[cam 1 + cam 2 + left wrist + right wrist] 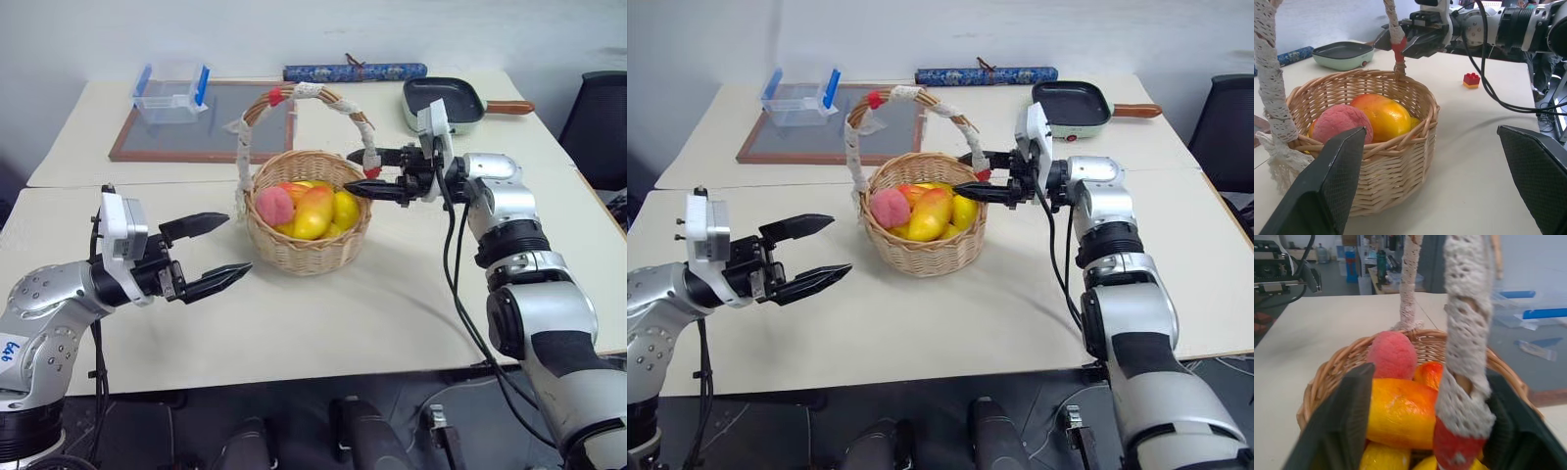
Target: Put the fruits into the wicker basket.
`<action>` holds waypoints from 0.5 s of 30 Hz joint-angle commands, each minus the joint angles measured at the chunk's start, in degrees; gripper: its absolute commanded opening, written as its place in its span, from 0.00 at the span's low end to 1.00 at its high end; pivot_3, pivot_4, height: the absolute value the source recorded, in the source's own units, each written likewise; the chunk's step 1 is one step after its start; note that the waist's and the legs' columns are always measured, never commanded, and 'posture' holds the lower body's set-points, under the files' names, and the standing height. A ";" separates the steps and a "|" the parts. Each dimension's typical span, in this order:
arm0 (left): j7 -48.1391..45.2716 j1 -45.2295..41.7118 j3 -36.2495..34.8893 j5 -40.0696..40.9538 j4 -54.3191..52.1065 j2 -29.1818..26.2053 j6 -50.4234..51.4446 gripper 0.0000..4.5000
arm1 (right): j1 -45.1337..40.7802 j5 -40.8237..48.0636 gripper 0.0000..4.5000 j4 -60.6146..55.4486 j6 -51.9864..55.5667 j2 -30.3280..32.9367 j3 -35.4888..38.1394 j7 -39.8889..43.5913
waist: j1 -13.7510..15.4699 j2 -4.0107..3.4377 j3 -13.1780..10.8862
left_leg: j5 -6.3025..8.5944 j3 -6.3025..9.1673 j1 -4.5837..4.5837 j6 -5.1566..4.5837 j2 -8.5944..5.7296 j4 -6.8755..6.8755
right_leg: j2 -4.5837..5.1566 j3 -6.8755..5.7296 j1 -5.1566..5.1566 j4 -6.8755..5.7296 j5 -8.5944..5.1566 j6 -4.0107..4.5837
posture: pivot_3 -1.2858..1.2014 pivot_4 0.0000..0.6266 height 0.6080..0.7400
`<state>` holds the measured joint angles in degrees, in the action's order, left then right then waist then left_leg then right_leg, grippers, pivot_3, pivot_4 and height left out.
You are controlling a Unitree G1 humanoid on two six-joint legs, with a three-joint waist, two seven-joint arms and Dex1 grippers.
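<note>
The wicker basket [306, 257] stands mid-table with its cloth-wrapped handle [257, 108] arching over it. Inside lie the fruits: a yellow-orange mango [313, 212] and a pink-red peach [274, 206] beside it. My right gripper [347, 171] reaches in level from the right, its fingers on either side of the handle's right foot by the red tie [1399, 48]. In the right wrist view the handle [1464, 382] lies against one finger, with a gap to the other. My left gripper [238, 243] hovers wide open and holding nothing, just left of the basket.
Another yellow fruit [345, 209] lies in the basket. At the back are a clear blue-edged box [171, 93] on a framed dark board [211, 137], a blue roll [355, 71] and a green pan [443, 98]. A small red cube [1471, 79] sits right of the basket. A black chair [600, 127] stands far right.
</note>
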<state>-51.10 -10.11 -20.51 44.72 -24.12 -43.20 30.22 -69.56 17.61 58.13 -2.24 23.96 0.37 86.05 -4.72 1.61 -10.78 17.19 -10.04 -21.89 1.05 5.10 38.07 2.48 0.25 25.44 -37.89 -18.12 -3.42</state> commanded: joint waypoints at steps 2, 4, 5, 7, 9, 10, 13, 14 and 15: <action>0.56 1.09 -2.18 -0.42 -1.66 -0.49 -1.90 1.00 | 0.35 -0.18 0.25 -2.89 4.26 1.74 -0.17 5.65 | -0.16 0.00 0.00 | 0.01 -0.03 -0.01 -0.01 -0.01 0.01 | 0.02 0.01 0.00 0.00 0.00 0.00 | 0.52 0.24 1.00; 0.67 1.29 -2.19 -1.19 -1.29 -0.43 -2.79 1.00 | 1.70 -0.12 0.11 -4.66 6.04 2.46 -0.15 6.26 | -0.17 0.00 0.00 | 0.01 -0.01 -0.01 -0.01 0.02 0.01 | 0.00 -0.01 0.00 -0.01 0.00 0.00 | 0.52 0.24 1.00; 0.91 1.18 -2.05 -1.22 -1.11 -0.05 -3.12 1.00 | 3.14 0.62 0.05 -6.73 6.67 3.04 0.69 5.42 | -0.15 0.00 0.00 | 0.01 0.00 -0.01 -0.01 0.02 0.00 | 0.00 -0.02 0.00 -0.02 0.00 0.00 | 0.52 0.24 1.00; 1.13 0.77 -1.34 -1.25 -0.79 0.64 -3.71 1.00 | 6.81 2.18 0.05 -12.76 8.37 4.65 2.39 3.14 | 0.01 0.00 0.00 | 0.01 0.03 0.00 0.00 0.02 0.00 | 0.00 -0.05 0.00 -0.03 0.00 0.00 | 0.52 0.24 1.00; 0.63 -0.34 0.26 -1.34 -0.01 1.31 -4.27 1.00 | 13.23 5.17 0.05 -24.28 12.67 7.60 5.80 -1.68 | 0.42 0.00 0.00 | 0.01 0.06 -0.02 0.00 0.00 0.00 | 0.02 -0.06 0.00 -0.04 0.00 0.00 | 0.52 0.24 1.00; 0.40 -0.91 0.88 -1.49 0.53 1.59 -4.52 1.00 | 16.15 6.66 0.05 -29.49 14.60 8.58 7.67 -4.31 | 0.85 0.00 0.00 | 0.01 0.17 -0.10 0.00 -0.03 0.02 | 0.03 -0.06 0.00 -0.01 0.01 -0.01 | 0.52 0.24 1.00; -0.58 -3.32 2.54 -2.02 2.66 2.08 -5.16 1.00 | 24.39 11.84 0.05 -43.79 20.41 10.22 15.13 -14.20 | 1.45 0.00 0.00 | 0.02 0.18 -0.19 -0.02 -0.08 0.07 | 0.03 0.00 0.01 0.07 0.01 -0.03 | 0.52 0.24 1.00; -0.97 -4.49 3.11 -2.11 3.64 2.17 -5.30 1.00 | 26.84 13.44 0.05 -48.26 22.32 10.13 17.91 -18.60 | 1.54 0.00 0.00 | 0.02 0.18 -0.19 -0.01 -0.10 0.10 | 0.02 0.00 0.02 0.06 0.01 -0.03 | 0.52 0.24 1.00; -1.32 -5.72 3.67 -1.91 4.59 2.40 -5.23 1.00 | 29.38 14.97 0.05 -53.22 24.31 9.70 20.56 -23.30 | 1.60 0.00 0.00 | 0.01 0.17 -0.19 0.00 -0.20 0.12 | 0.00 0.00 0.02 0.06 0.01 -0.02 | 0.52 0.24 1.00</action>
<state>-51.65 -14.31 -17.04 42.66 -19.75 -40.96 26.10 -40.17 27.82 13.98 19.85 33.16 14.83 69.47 -3.12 1.61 -10.78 17.18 -9.88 -22.09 1.06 4.81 38.18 2.46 0.28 25.46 -37.82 -18.11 -3.44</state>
